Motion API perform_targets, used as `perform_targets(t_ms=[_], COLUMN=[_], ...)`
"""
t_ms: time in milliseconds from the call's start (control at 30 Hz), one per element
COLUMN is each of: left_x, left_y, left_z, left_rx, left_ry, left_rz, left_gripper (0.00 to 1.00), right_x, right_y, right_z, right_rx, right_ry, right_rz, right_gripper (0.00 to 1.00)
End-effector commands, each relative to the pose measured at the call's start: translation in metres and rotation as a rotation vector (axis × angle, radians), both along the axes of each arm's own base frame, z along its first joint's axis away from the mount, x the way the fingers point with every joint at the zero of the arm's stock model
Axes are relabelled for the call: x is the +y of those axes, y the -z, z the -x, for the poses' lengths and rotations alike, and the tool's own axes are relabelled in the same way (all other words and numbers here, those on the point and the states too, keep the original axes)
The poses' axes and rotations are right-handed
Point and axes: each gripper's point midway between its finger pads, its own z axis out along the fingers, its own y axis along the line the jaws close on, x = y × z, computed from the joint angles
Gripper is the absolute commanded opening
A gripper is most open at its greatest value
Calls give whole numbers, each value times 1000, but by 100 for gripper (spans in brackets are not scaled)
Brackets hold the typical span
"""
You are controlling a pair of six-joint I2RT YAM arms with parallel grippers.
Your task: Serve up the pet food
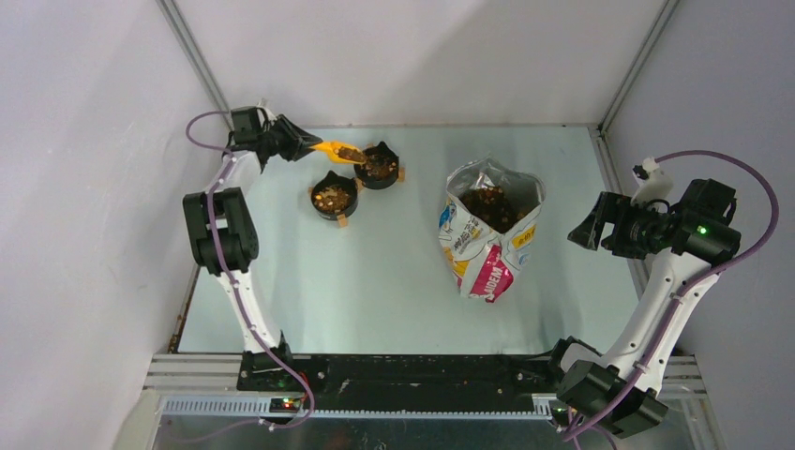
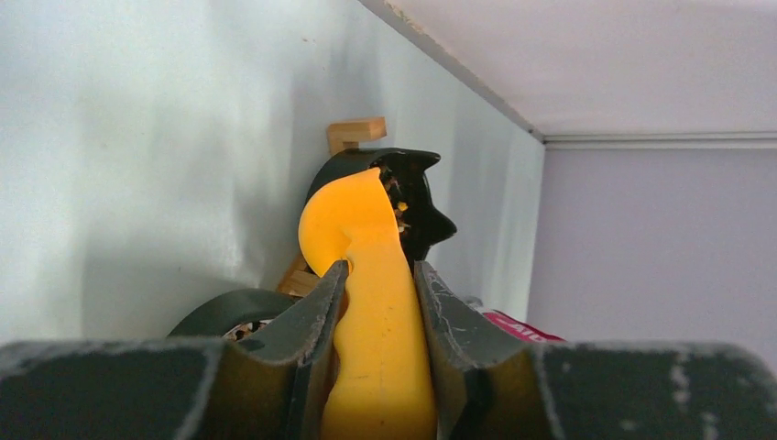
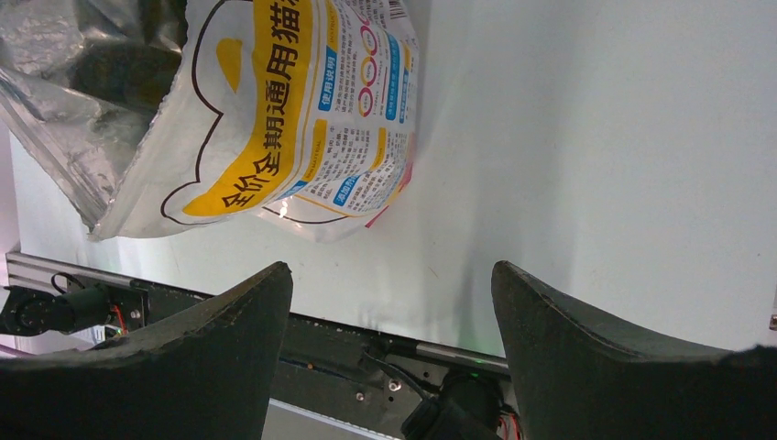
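Note:
My left gripper [image 1: 305, 145] [image 2: 377, 266] is shut on the handle of an orange scoop [image 1: 336, 149] [image 2: 362, 211]. The scoop's head carries brown pet food [image 1: 352, 153] and hangs at the left rim of the far black cat-eared bowl [image 1: 380, 167] [image 2: 423, 197]. That bowl holds kibble. A second black bowl [image 1: 334, 198] [image 2: 224, 310], nearer and to the left, holds kibble too. The printed bag [image 1: 487, 246] [image 3: 275, 119] stands open at centre right with more kibble [image 1: 492, 206] inside. My right gripper [image 1: 583, 228] [image 3: 392, 270] hovers open and empty to the right of the bag.
Small wooden feet [image 1: 341, 221] [image 2: 355, 133] stick out from under the bowls. Grey walls close in the left, back and right of the pale table [image 1: 375, 281]. A black rail [image 3: 385, 344] runs along the near edge.

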Motion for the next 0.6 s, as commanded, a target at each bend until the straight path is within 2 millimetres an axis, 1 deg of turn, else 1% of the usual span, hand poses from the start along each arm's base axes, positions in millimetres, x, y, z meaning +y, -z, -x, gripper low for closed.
perform_targets(t_ms=[0,133,200,333,367,433,467,500,533,567], left_x=[-11,-17,-21,-29,-34,-34,-40,-49,-49,-54], left_y=[-7,-10,-16,-34,-40,-52,-61,-62,-71,-71], left_z=[-1,-2,-3,-3,-3,-2,-2,2,2,6], left_rx=[-40,-60,-84,-148,-167,-200,-223,-239,-260,-273], left_ry=[59,74,89,116,134,144,151,180,178,206], left_rz=[-144,-215,-270,-383,-409,-459,-482,-513,-538,-571], left_gripper=[0,0,0,0,0,0,0,0,0,0], right_x=[-3,-2,-2,-1,0,1,2,2,3,3], right_y=[-2,-2,-2,-2,-2,-3,-3,-4,-4,-5], right_z=[-3,-2,-1,0,1,2,2,3,4,5], right_rx=[-19,-17,-18,-19,-21,-24,-25,-28,-28,-31], right_ry=[10,9,8,5,4,4,1,1,0,-1], right_rz=[3,4,8,11,12,11,10,11,10,12], right_gripper=[82,82,82,83,83,82,82,82,83,83])
